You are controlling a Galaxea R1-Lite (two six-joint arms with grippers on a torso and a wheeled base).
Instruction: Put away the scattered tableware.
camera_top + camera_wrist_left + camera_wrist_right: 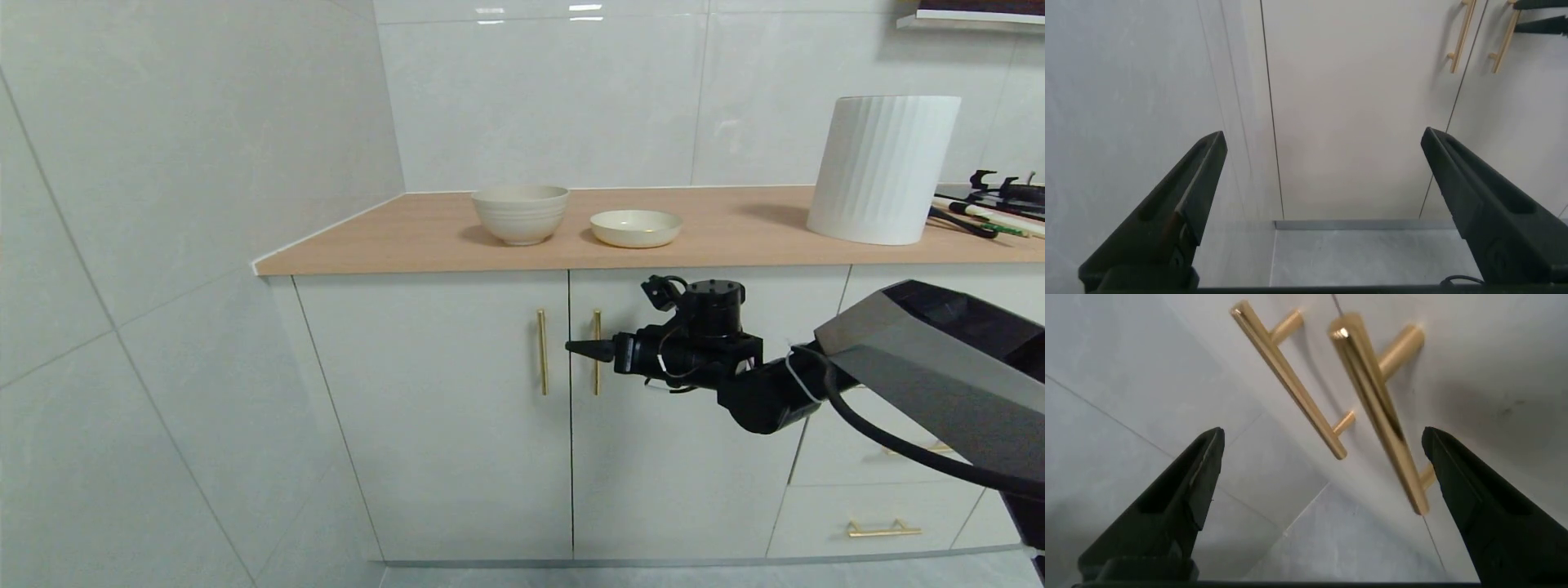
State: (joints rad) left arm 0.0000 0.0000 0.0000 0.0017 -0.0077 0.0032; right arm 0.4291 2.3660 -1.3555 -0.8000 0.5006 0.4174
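Matte black right arm (767, 400) with a rounded joint; behind it the upper link (939, 367) is a grey faceted shell. Black cylindrical wrist housing (712, 296) with small screws on its top face. Thin black cables (665, 359) loop over the wrist, a thick black cable (839, 408) runs under the shell, and there is a white band (796, 367) at the joint. The right gripper (589, 349) is black and tapers to a point. The left gripper (1323, 140) has black wedge fingers (1184, 204), each with a shallow groove; one has a brownish scuff.
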